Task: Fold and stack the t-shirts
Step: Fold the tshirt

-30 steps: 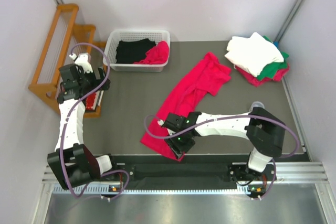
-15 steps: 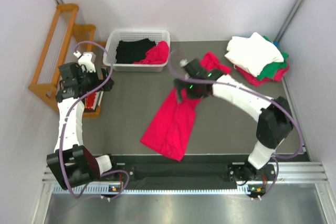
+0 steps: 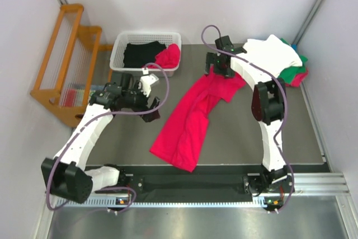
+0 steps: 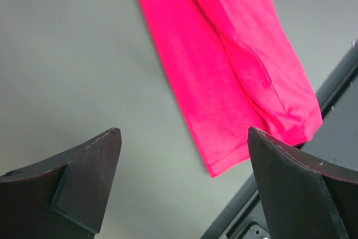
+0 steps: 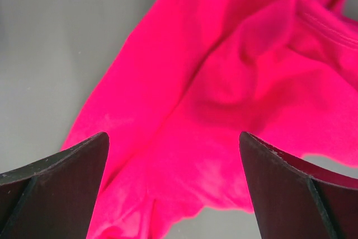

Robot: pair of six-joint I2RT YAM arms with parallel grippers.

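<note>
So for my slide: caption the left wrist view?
Open left jaws over grey table, crimson t-shirt lying beyond.

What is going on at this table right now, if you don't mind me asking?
Two arms are working on a crimson t-shirt that lies unfolded on the table. The right gripper hovers open over its far end; the left gripper is open beside it, holding nothing. A folded stack sits at the far right.
</note>
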